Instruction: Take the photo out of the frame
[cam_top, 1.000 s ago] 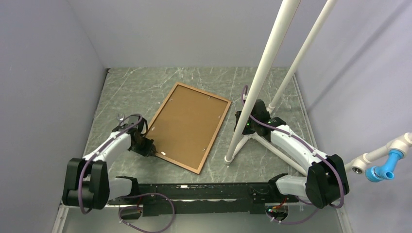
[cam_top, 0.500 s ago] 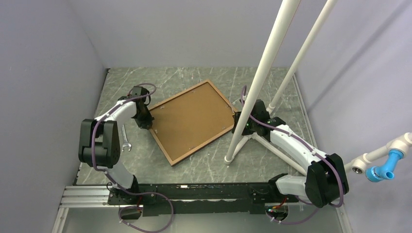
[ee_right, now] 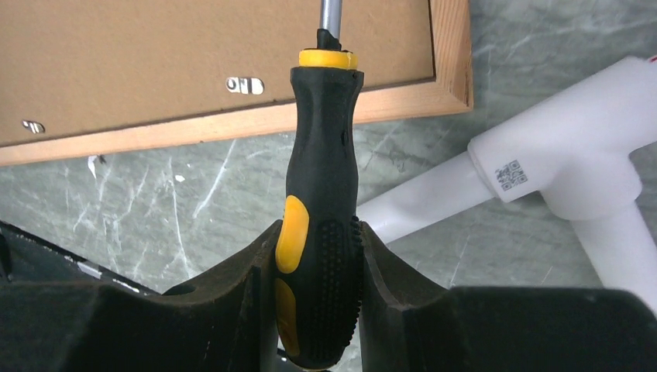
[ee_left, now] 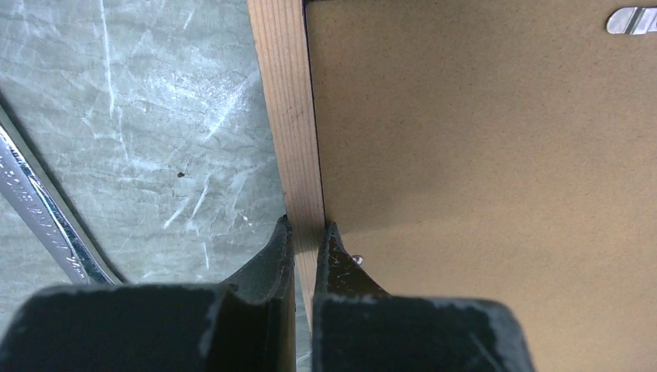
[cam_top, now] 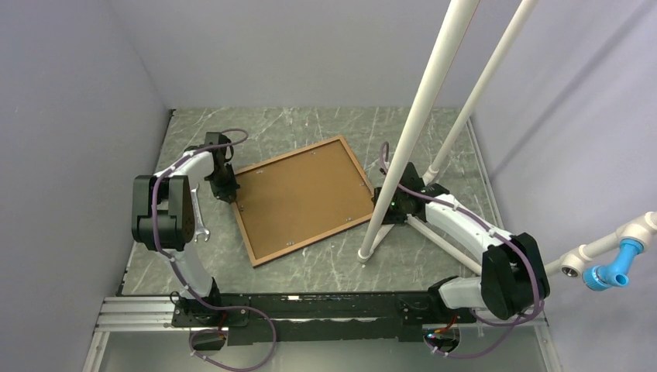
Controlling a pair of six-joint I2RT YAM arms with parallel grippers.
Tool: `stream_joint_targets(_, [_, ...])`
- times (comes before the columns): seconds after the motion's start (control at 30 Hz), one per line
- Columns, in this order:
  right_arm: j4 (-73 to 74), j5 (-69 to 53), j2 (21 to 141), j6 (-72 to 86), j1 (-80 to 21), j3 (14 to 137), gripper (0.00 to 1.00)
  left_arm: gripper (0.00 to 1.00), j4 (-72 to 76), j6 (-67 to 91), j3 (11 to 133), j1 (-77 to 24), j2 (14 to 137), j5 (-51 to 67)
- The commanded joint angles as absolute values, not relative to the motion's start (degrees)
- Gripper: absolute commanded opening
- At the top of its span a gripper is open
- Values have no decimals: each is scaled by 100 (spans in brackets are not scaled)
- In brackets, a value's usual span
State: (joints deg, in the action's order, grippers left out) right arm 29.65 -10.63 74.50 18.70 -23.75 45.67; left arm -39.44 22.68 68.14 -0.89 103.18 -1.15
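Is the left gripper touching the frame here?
Touching. In the left wrist view the left gripper pinches the frame by its wood rim, one finger each side.

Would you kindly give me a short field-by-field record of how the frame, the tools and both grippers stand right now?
Frame: rectangular picture frame, brown board back up, flat on green marble table
Photo: not visible
Left gripper: pinching the frame's light wood rim
Right gripper: shut on black-and-yellow screwdriver, shaft pointing at the backing board
Loose tool: silver wrench, left of frame
Tabs: small metal tabs on backing
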Motion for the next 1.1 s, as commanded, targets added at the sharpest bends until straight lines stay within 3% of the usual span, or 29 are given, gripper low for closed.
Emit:
stream_joint_targets(0.0, [3444, -1223, 7678, 1985, -2354, 4874, 0, 0, -4222, 1811, 7159, -91, 10449, -54])
stream_joint_targets(0.3, [4188, -1046, 8353, 2047, -2359, 5420, 0, 0, -4289, 1828, 7361, -18, 10694, -53])
stream_joint_targets(1.07, [4168, -1404, 8197, 2125, -2382, 5224, 0, 0, -4280, 1839, 7334, -18, 10718, 18])
